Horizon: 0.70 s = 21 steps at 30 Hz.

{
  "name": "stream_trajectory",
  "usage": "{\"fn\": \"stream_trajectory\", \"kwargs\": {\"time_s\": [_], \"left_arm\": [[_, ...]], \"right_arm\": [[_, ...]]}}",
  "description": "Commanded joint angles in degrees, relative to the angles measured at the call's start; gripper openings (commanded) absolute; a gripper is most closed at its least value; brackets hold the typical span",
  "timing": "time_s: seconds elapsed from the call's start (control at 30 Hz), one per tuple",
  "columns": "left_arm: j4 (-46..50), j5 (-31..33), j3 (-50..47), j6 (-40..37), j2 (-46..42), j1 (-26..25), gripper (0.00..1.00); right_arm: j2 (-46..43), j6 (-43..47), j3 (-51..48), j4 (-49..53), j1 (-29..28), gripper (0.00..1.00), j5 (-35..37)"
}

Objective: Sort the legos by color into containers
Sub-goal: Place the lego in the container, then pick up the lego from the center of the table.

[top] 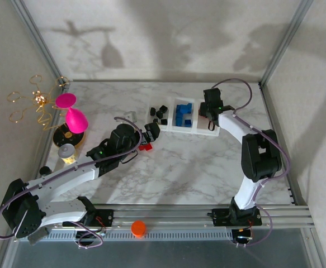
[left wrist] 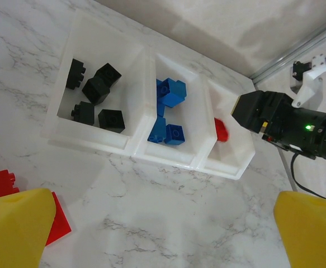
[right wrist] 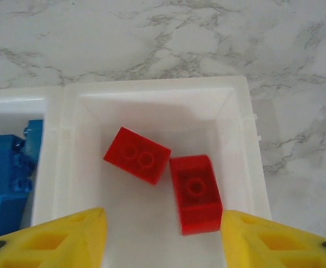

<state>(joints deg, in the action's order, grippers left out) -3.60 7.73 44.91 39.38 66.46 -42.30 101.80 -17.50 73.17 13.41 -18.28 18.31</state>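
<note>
Orange cap [top: 138, 227] sits on the near rail [top: 179, 215]. Beyond it, the left claw [left wrist: 163, 234] hangs over the tabletop [top: 196, 167], spread wide and gripping nothing. Two loose red legos [left wrist: 0, 183] lie just beside one of its fingers [left wrist: 12, 223]. Farther back, three trays stand touching in a row. Left tray [left wrist: 87, 138] holds five black legos [left wrist: 95, 89]. Middle tray [left wrist: 168, 157] holds a heap of blue legos [left wrist: 171, 95]. Right tray [right wrist: 151, 88] holds two red legos [right wrist: 137, 155], corner to corner. Right claw [right wrist: 163, 245] hovers over that right tray, parted wide and empty.
</note>
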Motion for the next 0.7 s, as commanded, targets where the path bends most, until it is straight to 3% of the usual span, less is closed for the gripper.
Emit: {"fn": "stream_trajectory", "kwargs": {"time_s": [0.0,0.37,0.67], "left_arm": [[1.2,1.9,1.6,-1.1,-1.7,-0.4,1.00],[6.1,5.5,-2.6,0.8,-9.1,-0.3,1.00],[15.0,11.4,-7.2,5.0,-18.3,-0.2,1.00]], "right_arm": [[-5.5,0.6,-0.6,1.8,-2.5,0.58,1.0],[-12.2,-4.1,-8.2,2.1,-15.4,0.67,-5.3],[-7.3,-10.5,-8.1,-1.4,-28.3,0.75,-7.3]]}}
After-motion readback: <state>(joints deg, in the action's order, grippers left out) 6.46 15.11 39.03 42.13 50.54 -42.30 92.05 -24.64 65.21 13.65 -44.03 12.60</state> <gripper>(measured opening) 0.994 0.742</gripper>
